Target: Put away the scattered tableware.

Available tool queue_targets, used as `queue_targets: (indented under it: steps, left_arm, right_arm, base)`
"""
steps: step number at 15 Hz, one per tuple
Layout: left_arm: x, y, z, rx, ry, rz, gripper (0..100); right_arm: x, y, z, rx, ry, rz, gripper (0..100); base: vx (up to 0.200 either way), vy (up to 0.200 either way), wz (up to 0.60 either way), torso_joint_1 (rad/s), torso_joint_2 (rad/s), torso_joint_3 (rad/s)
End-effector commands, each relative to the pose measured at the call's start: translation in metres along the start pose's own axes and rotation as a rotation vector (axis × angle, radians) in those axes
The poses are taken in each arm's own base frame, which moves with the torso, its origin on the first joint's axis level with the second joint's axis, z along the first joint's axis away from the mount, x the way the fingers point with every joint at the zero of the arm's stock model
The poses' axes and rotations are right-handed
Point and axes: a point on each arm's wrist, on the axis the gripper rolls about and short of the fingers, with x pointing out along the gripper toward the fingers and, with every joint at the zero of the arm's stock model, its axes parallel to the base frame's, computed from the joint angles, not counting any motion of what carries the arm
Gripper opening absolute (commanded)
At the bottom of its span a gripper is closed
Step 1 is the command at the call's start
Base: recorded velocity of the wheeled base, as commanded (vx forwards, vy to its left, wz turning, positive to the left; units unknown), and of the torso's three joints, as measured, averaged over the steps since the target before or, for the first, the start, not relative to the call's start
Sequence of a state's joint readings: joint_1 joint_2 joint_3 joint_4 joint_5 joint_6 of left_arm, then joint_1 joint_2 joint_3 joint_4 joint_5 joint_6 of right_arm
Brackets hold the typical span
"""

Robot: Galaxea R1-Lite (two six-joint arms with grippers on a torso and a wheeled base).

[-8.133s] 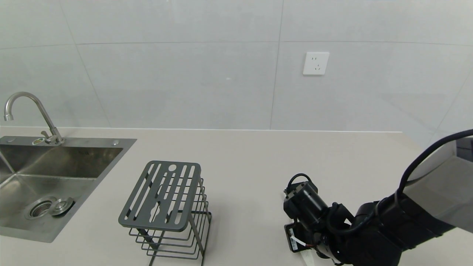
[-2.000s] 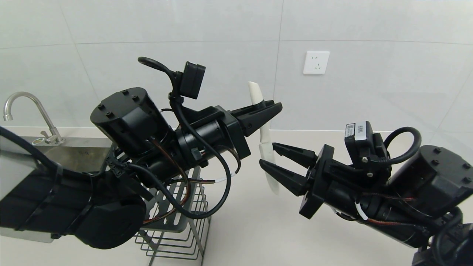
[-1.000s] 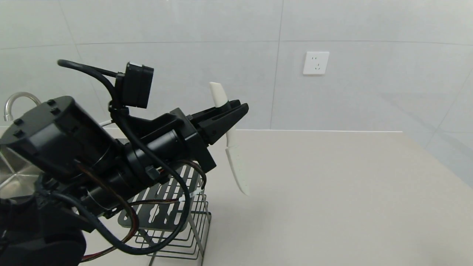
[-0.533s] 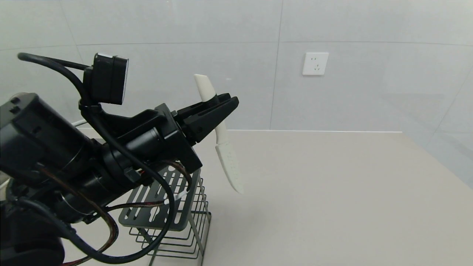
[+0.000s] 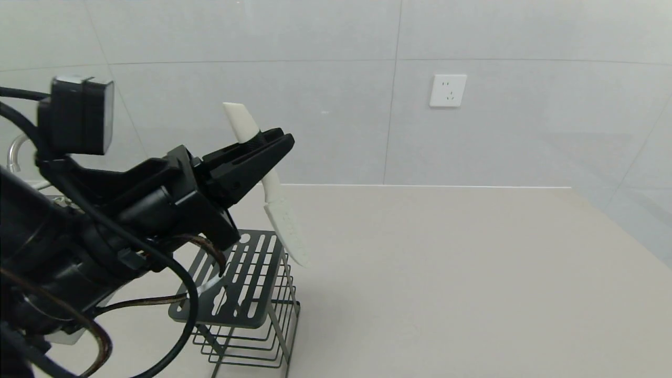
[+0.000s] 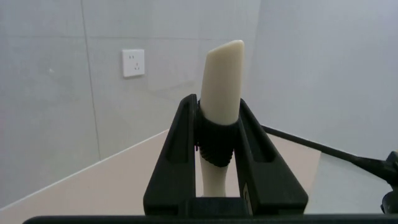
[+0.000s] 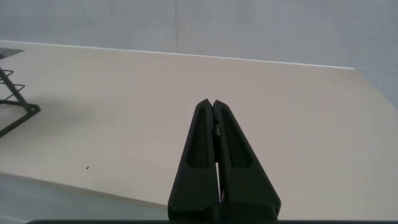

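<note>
**Left jaws on knife handle, over the rack**

Left jaws: clenched on the white knife (image 5: 270, 189). In the left wrist view the pale handle (image 6: 221, 93) stands upright between the two black fingers, with its slanted butt end clear above them. In the head view the grip sits left of centre and high on the handle. The knife is tilted, butt toward the upper left of the frame and blade running down to the lower right. It hangs in the air, touching nothing but my jaws.

Right jaws: pressed together with nothing between them, seen in the right wrist view above bare tabletop.

The blade tip lands in the head view just beside the far right corner of the dark wire rack (image 5: 226, 319). I cannot tell how far above it the tip hangs. The rack has a slotted flat top and stands on the tabletop (image 5: 446, 273) at lower left of centre.

Surroundings: a pale tabletop runs back to a grey tiled wall. A white wall socket (image 5: 448, 90) sits in the upper right of the frame. Part of a curved tap (image 5: 11, 152) shows at the left edge, behind my left arm.
</note>
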State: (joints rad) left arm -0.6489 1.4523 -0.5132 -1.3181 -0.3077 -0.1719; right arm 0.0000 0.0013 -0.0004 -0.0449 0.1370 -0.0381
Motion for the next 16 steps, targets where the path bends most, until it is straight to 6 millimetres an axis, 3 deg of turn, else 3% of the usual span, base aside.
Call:
queue_targets:
  steps: [1,5,10,13,16]
  left_arm:
    - [-0.016,-0.007,0.015,0.017,-0.046,-0.007,0]
    - [-0.036,-0.012,0.011,0.015,-0.024,0.001,0]
    - [-0.023,-0.009,0.022,0.067,-0.02,-0.004,0]
    - [-0.008,-0.006,0.033,0.211,0.057,0.045,0]
    - [0.008,-0.015,0.031,0.234,0.075,0.109,0]
  right_arm:
    - [0.0,0.0,0.0,-0.006,0.006,0.003,0]
    - [0.0,0.0,0.0,-0.003,0.003,0.001,0]
    - [0.0,-0.002,-0.005,0.044,0.052,-0.085,0]
    - [0.0,-0.002,-0.005,0.047,0.051,-0.084,0]
    - [0.0,-0.002,-0.005,0.046,0.05,-0.086,0]
  base:
    - [0.0,0.0,0.0,0.0,0.0,0.0]
    - [0.0,0.0,0.0,0.0,0.0,0.0]
    - [0.0,0.0,0.12,0.0,0.0,0.0]
    - [0.0,0.0,0.0,0.0,0.0,0.0]
    - [0.0,0.0,0.0,0.0,0.0,0.0]
